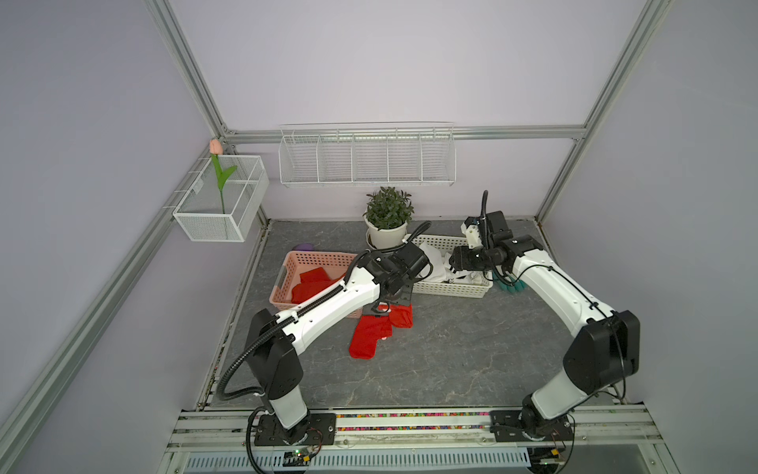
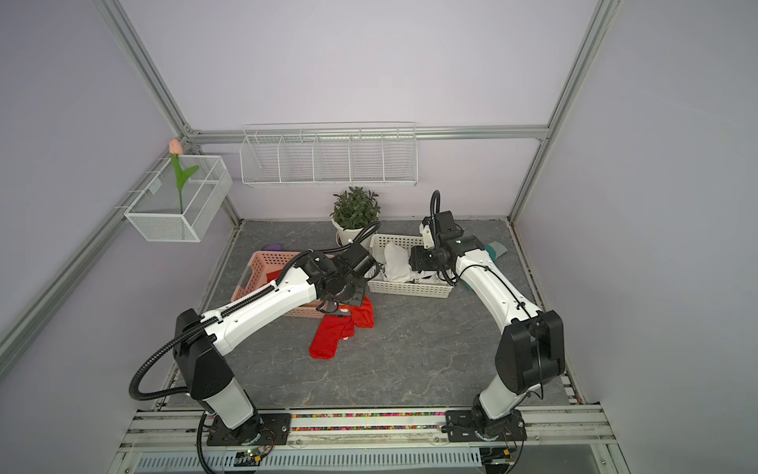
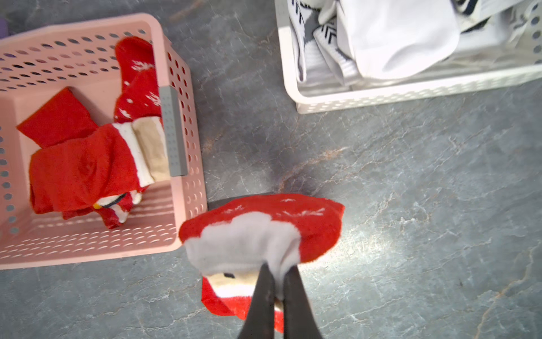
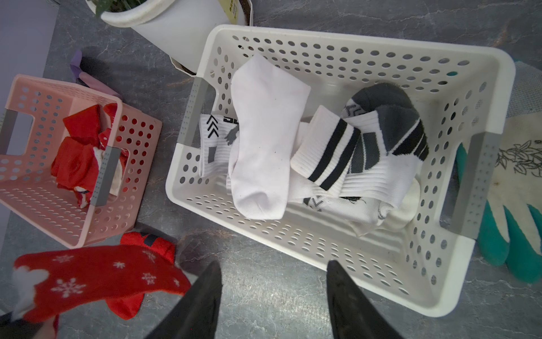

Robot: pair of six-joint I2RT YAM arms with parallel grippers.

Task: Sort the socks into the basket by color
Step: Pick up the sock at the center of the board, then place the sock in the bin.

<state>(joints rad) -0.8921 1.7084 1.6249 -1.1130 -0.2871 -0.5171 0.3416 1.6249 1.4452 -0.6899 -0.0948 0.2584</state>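
My left gripper (image 3: 278, 268) is shut on the white cuff of a red snowflake sock (image 3: 311, 226), just beside the pink basket (image 3: 181, 73), which holds several red socks (image 3: 79, 170). In both top views that sock (image 1: 401, 317) hangs at the gripper (image 1: 385, 305), and another red sock (image 1: 367, 338) lies flat on the table below it. My right gripper (image 4: 274, 264) stands open and empty over the near rim of the white basket (image 4: 481, 73). White socks with black and grey stripes (image 4: 331, 152) lie in that basket.
A teal-and-white glove (image 4: 516, 205) lies against the white basket's outer side. A potted plant (image 1: 387, 217) stands behind the two baskets, and a purple item (image 1: 305, 247) lies behind the pink one. Wire racks (image 1: 367, 158) hang on the back wall.
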